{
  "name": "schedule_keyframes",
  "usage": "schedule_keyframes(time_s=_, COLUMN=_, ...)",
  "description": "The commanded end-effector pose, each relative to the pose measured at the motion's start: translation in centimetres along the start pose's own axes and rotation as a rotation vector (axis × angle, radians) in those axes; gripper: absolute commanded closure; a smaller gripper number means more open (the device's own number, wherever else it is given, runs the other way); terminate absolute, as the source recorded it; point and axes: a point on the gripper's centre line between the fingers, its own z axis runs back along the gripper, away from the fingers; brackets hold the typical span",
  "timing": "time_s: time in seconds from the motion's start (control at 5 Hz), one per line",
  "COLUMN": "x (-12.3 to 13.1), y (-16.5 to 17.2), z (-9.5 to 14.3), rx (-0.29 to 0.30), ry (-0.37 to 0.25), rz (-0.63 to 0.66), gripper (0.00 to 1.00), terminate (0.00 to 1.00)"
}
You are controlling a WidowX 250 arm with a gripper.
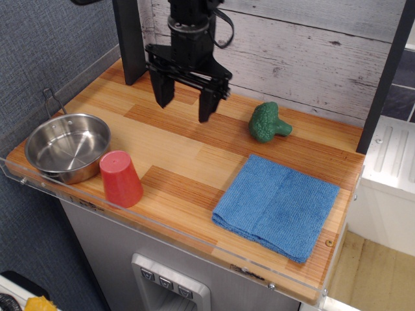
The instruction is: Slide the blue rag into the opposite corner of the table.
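We see the claw (183,106) spread apart, empty, at upper centre; blue rag (277,206) sits lower right. Risks: pressing too lightly bunches the rag; broccoli (266,122) may get swept along.

blue rag (277,206), red cup (120,179), green broccoli (266,122), striped brown table (175,149)

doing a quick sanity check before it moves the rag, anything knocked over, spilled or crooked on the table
Mostly tidy. The red cup stands mouth-down beside the steel bowl, which is empty and upright. The blue rag lies flat and folded, square to the table edge. The broccoli lies loose near the wall. No spills or damage.
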Motion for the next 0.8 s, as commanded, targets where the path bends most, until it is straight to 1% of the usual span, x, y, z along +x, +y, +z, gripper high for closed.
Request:
schedule_keyframes(time_s=0.0, x=-2.2, y=-5.8, z=2.6, rx=-0.047, ry=-0.074, rz=-0.237, gripper=1.00, terminate=0.00)
schedule_keyframes(time_s=0.2, x=-3.2, y=-8.3, z=1.5, rx=-0.086, ry=-0.037, rz=-0.328, gripper=1.00, terminate=0.00)
schedule_keyframes(time_s=0.4, x=-3.7, y=-10.3, z=0.6, rx=-0.135, ry=-0.027, rz=-0.317, gripper=1.00, terminate=0.00)
schedule_keyframes(time_s=0.6, x=-4.1, y=-11.7, z=-0.9, rx=-0.141, ry=-0.010, rz=-0.357, gripper=1.00, terminate=0.00)
